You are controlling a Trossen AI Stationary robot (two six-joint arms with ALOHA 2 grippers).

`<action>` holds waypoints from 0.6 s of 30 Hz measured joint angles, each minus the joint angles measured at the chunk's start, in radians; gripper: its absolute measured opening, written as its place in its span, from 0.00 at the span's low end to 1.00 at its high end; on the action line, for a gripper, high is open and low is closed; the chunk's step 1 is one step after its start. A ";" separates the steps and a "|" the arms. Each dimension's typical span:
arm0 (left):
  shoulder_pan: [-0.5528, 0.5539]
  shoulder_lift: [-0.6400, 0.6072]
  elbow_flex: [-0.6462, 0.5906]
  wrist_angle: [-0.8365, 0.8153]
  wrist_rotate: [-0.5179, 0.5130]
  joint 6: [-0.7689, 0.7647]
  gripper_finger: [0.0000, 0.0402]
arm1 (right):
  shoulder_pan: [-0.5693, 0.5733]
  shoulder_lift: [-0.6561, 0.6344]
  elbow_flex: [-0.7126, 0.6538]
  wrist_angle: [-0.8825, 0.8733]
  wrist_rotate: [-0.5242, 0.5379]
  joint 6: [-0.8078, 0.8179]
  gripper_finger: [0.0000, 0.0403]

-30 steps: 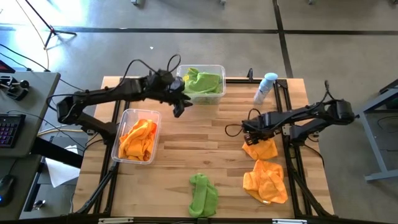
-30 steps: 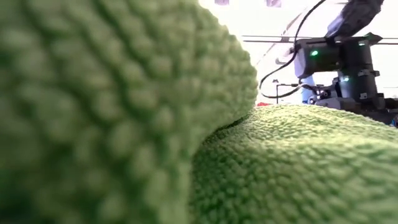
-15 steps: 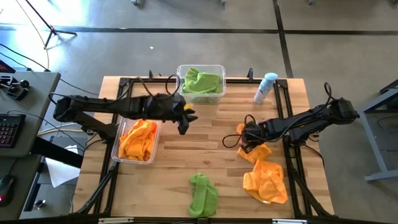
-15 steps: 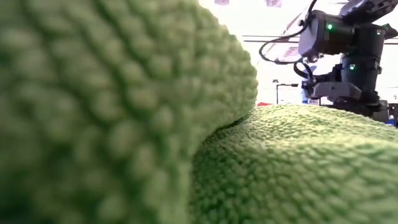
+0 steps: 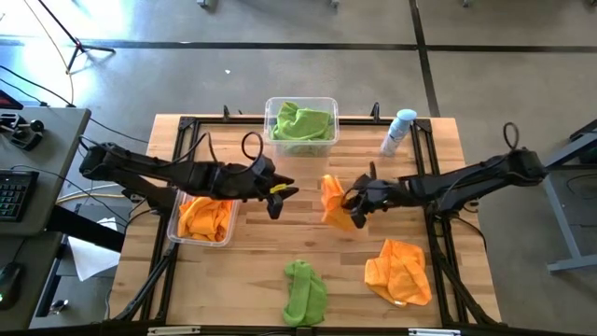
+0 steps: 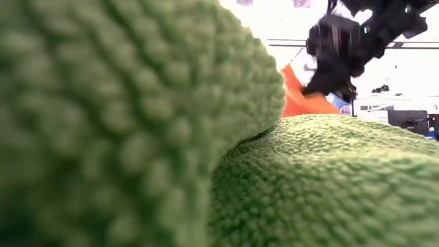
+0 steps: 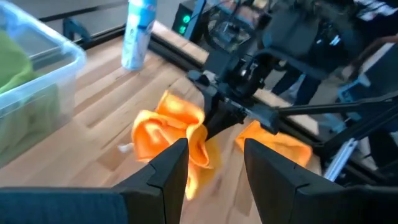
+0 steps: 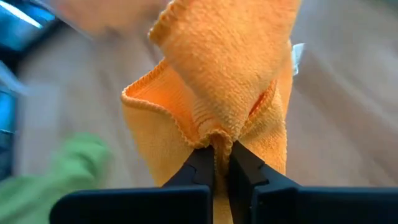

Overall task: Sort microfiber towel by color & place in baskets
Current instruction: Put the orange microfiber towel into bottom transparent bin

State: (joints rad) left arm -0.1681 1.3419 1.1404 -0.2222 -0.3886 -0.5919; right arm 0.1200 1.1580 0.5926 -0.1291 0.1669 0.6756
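Top-down view of a wooden table (image 5: pixel 280 224) with two clear plastic bins. Far bin (image 5: pixel 300 122) at the far edge, centre: holds crumpled green cloth (image 5: pixel 303 121). Left bin (image 5: pixel 202 213) toward the left side: holds orange cloth (image 5: pixel 206 207), partly covered by the left arm.

Right gripper (image 5: pixel 353 201) near the table's middle, fingers (image 8: pixel 205 163) pressed together on a pinched fold of an orange cloth (image 5: pixel 334 199); cloth hanging bunched from the grip, between the two bins and the right side, clear of both bins. Same grip visible up close from the right wrist, with the fold squeezed between the two dark fingertips.

Left gripper (image 5: pixel 276 193) just right of the left bin, fingers (image 7: pixel 168 168) partly apart, nothing between them, pointed toward the held orange cloth and apart from it.

Second orange cloth (image 5: pixel 399 271) flat on the near right of the table. Loose green cloth (image 5: pixel 305 291) at the near edge, centre, filling most of the table-level view. Spray bottle (image 5: pixel 398 131) standing at the far right.
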 joint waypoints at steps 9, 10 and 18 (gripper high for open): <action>-0.005 0.027 0.001 0.144 0.002 0.187 0.36 | -0.002 -0.133 0.025 0.195 0.009 -0.193 0.01; -0.005 0.038 0.001 0.179 0.010 0.229 0.36 | -0.002 -0.131 0.045 0.186 0.009 -0.217 0.01; 0.003 0.142 0.001 0.379 0.024 0.341 0.36 | -0.001 -0.052 0.253 0.074 0.026 -0.450 0.01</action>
State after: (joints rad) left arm -0.1651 1.4843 1.1412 0.1569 -0.3644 -0.2512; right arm 0.1188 1.1064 0.8454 -0.0556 0.1927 0.2255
